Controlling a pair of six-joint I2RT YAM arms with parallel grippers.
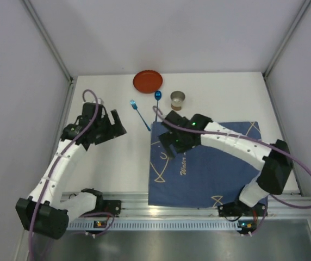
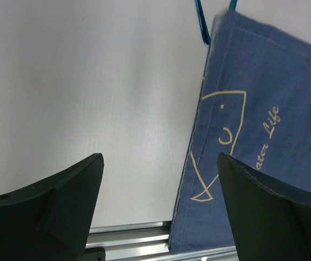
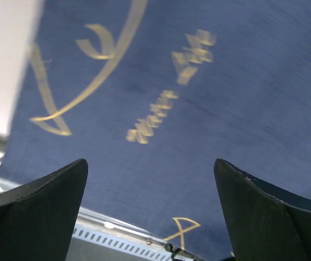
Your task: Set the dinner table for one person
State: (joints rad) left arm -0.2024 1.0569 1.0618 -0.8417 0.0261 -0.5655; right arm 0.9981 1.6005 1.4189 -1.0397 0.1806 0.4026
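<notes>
The white dinner table (image 1: pixel 120 163) carries a dark blue placemat (image 1: pixel 210 174) with fish drawings at the near right; the mat also shows in the left wrist view (image 2: pixel 264 109) and in the right wrist view (image 3: pixel 199 109). A red plate (image 1: pixel 148 81), a blue fork (image 1: pixel 140 114), a blue spoon (image 1: pixel 157 98) and a small cup (image 1: pixel 178 99) lie at the far middle. My left gripper (image 1: pixel 116 129) is open and empty above bare table, left of the mat. My right gripper (image 1: pixel 169 147) is open and empty above the mat's left part.
Grey walls and slanted frame posts close in the table on three sides. A metal rail (image 1: pixel 172 209) runs along the near edge by the arm bases. The fork's handle tip (image 2: pixel 201 24) lies close to the mat's far left corner.
</notes>
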